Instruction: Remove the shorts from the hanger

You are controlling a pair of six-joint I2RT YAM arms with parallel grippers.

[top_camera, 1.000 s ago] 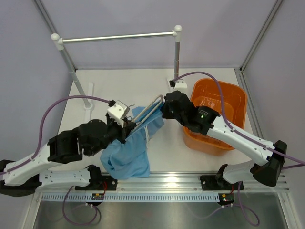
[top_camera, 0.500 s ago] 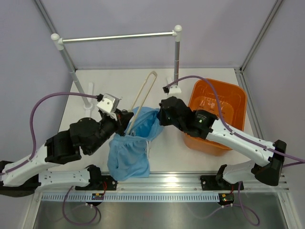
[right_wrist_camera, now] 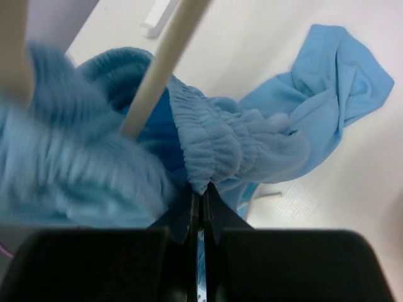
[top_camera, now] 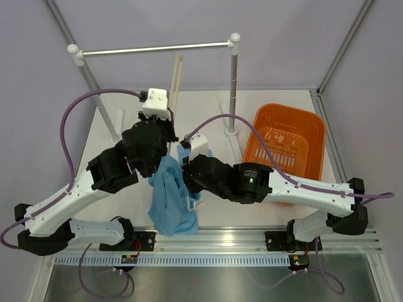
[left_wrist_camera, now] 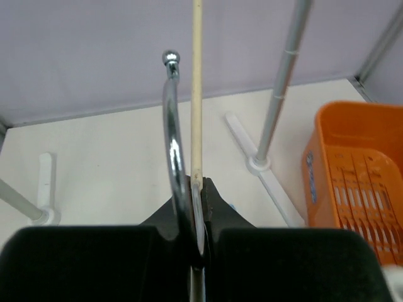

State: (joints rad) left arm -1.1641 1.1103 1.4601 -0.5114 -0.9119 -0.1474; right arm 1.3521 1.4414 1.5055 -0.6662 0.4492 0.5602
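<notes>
- Left tool (left_wrist_camera: 196, 204) is clamped on the hanger (top_camera: 175, 82) at the neck, where the metal hook (left_wrist_camera: 170, 132) meets the cream plastic. The jaws are closed tight on it.
- The hanger is held up in the air over the back-left part of the worktop (top_camera: 208, 110). It is seen edge-on, near the silver rail (top_camera: 154, 49) but not hung on it.
- Right tool (right_wrist_camera: 201, 192) is pinched together on the gathered waistband (right_wrist_camera: 214, 148) of the shorts (top_camera: 171, 198), with fabric between the jaws.
- The shorts droop in a bunch from below the hanger down toward the front edge. The lower end seems to rest on the worktop.
- In the right wrist view a cream hanger bar runs into the waistband opening. Judgement: the shorts are still threaded on the hanger and not free.
- Done: both grasps are set, the hanger is lifted and most of the fabric hangs below it.
- Left: slide the waistband off the hanger bar, then part the two.
- The orange basket (top_camera: 315, 129) at the right edge is not involved. I cannot tell whether the shorts go in it.
</notes>
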